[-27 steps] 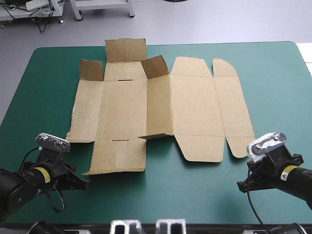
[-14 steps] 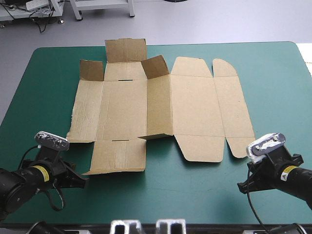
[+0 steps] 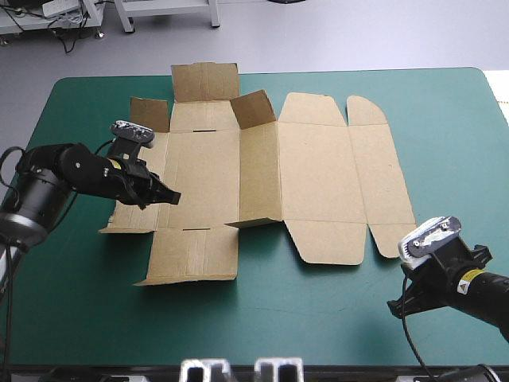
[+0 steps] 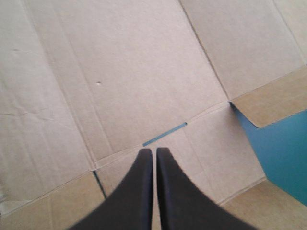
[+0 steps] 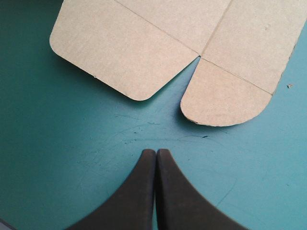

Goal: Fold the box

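Observation:
The brown box (image 3: pixel 318 175) lies as a cut sheet spread in the middle of the table, with three small flaps (image 3: pixel 205 81) raised at its far side. My left gripper (image 3: pixel 171 196) hovers over the sheet's left panels, its fingers shut in a point. In the left wrist view the gripper (image 4: pixel 154 151) points at plain board (image 4: pixel 120 72), just short of a narrow slot (image 4: pixel 164 134). My right gripper (image 3: pixel 395 305) sits low at the front right, off the sheet and shut. In the right wrist view the gripper (image 5: pixel 156 152) hangs over the teal-green cover, with two rounded flaps (image 5: pixel 225 100) ahead.
Bare teal-green cover (image 3: pixel 445 127) surrounds the sheet, with a wide strip along the near edge (image 3: pixel 262 326). In the left wrist view a wedge of cover (image 4: pixel 283 153) shows beside a raised flap.
My left arm has swung from the front left corner up and over the box's left panels. The sheet's near-left corner has shifted slightly outward. The right arm has hardly moved.

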`<state>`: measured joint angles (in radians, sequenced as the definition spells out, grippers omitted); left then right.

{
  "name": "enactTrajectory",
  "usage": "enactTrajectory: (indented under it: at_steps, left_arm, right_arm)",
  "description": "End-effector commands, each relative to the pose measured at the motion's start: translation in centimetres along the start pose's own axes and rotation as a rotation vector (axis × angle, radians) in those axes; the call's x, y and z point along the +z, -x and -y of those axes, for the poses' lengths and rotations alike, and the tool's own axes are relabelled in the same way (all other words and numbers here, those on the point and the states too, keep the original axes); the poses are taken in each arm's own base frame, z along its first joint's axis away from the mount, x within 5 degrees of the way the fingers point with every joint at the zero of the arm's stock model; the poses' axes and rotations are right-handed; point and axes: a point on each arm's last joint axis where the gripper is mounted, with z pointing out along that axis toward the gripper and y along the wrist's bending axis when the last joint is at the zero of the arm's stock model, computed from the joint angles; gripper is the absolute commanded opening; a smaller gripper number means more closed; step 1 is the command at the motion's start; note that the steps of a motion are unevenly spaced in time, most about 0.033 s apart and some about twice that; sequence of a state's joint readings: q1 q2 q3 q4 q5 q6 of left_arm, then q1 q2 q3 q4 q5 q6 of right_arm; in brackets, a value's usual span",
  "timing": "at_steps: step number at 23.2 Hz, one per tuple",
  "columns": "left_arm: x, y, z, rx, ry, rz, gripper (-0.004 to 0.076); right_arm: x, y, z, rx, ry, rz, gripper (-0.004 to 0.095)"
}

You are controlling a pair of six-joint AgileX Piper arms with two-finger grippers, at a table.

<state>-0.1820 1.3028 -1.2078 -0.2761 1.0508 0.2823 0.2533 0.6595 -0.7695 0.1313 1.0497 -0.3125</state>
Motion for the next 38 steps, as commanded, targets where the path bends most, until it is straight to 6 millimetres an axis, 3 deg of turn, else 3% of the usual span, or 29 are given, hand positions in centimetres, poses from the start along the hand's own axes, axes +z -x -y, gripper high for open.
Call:
enactTrajectory:
  at_steps: [1, 6, 8, 10, 11, 15, 16, 17, 18, 22, 28, 32, 38]
  left_arm:
    - [-0.8, 0.6, -2.3, -0.003, -0.108, 0.048, 0.0014]
    - [-1.4, -1.5, -8.6, -0.129, -0.043, -0.009, 0.0014]
    - [-3.0, -2.5, -12.9, -0.294, 0.033, 0.116, 0.0013]
    - [-3.7, -3.2, -15.6, -0.435, 0.044, 0.213, 0.0014]
    - [-3.7, -3.3, -16.0, -0.443, 0.031, 0.233, 0.0018]
    - [-1.2, -3.5, -17.8, -0.455, -0.045, 0.206, 0.0194]
    - [-0.3, -3.6, -18.4, -0.475, -0.066, 0.19, 0.0258]
    - [1.6, -4.1, -19.3, -0.518, -0.118, 0.138, 0.0377]
    - [3.4, -4.7, -20.1, -0.541, -0.173, 0.079, 0.0446]
    - [7.7, -5.9, -21.3, -0.519, -0.362, 0.016, 0.0462]
    - [10.4, -6.5, -22.6, -0.544, -0.396, 0.023, 0.0461]
    - [11.5, -6.2, -22.1, -0.531, -0.469, 0.011, 0.0461]
    - [13.5, -4.5, -19.8, -0.471, -0.541, -0.051, 0.0451]
  right_arm:
    - [-0.4, 1.0, 0.0, -0.01, -0.001, 0.072, -0.0024]
    - [-0.5, 1.2, -0.3, -0.002, 0.038, 0.083, -0.0024]
    - [-0.5, 1.2, -0.4, -0.003, 0.043, 0.087, -0.0024]
    - [-0.5, 1.2, -0.4, -0.002, 0.049, 0.089, -0.0024]
    - [-0.5, 1.2, -0.4, -0.008, 0.049, 0.089, -0.0024]
    - [-0.5, 1.2, -0.4, -0.01, 0.052, 0.09, -0.0024]
    - [-0.5, 1.2, -0.4, -0.011, 0.052, 0.091, -0.0024]
    - [-0.5, 1.2, -0.4, -0.018, 0.051, 0.091, -0.0024]
    - [-0.5, 1.2, -0.4, -0.021, 0.051, 0.091, -0.0024]
    - [-0.5, 1.2, -0.4, -0.021, 0.051, 0.091, -0.0024]
    - [-0.5, 1.2, -0.5, -0.018, 0.054, 0.092, -0.0024]
    - [-0.5, 1.2, -0.5, -0.013, 0.054, 0.092, -0.0024]
    - [-0.5, 1.2, -0.5, -0.007, 0.055, 0.09, -0.0024]
